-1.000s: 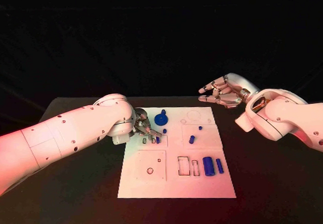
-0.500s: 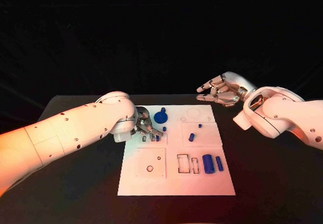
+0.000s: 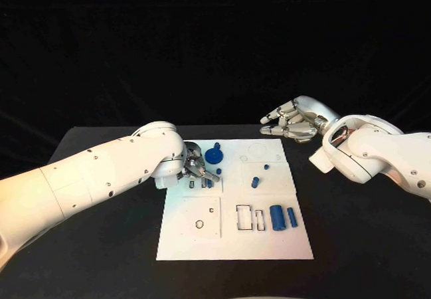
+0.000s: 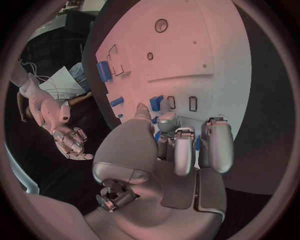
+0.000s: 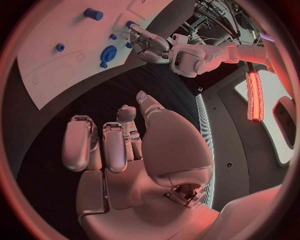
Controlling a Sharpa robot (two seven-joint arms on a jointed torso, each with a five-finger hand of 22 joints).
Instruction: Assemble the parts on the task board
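A: Where the head cam looks down, the task board (image 3: pixel 235 215) lies mid-table (image 3: pixel 105 261), and the left hand (image 3: pixel 197 167) sits low over its far-left part, fingers curled in beside a small blue part (image 3: pixel 210 183) near a slot.
B: Holding it?
A: Can't tell from here — fingertips crowd the spot. A blue disc part (image 3: pixel 215 157) is just beside the hand; small blue pegs (image 3: pixel 256 183) lie mid-board, and two blue cylinders (image 3: pixel 278 218) lie side by side at the near-right by an outlined rectangular recess (image 3: pixel 246 218).
B: Right hand?
A: Right hand (image 3: pixel 293 122) is up off the board past its far-right corner, fingers loosely apart, nothing in it.
B: Left wrist cam?
A: Left hand (image 4: pixel 181 145) fingers bent down onto the board (image 4: pixel 187 45), bits of blue showing between them — grip vs. mere touch, can't tell. The right hand (image 4: pixel 69 142) shows off to the side, spread and bare.
B: Right wrist cam?
A: Right hand (image 5: pixel 119 145) w/ fingers gently bent, apart, over dark table, well apart from the board (image 5: pixel 56 60). Left hand (image 5: pixel 147 45) is at the board's edge, near the blue disc (image 5: pixel 109 52).
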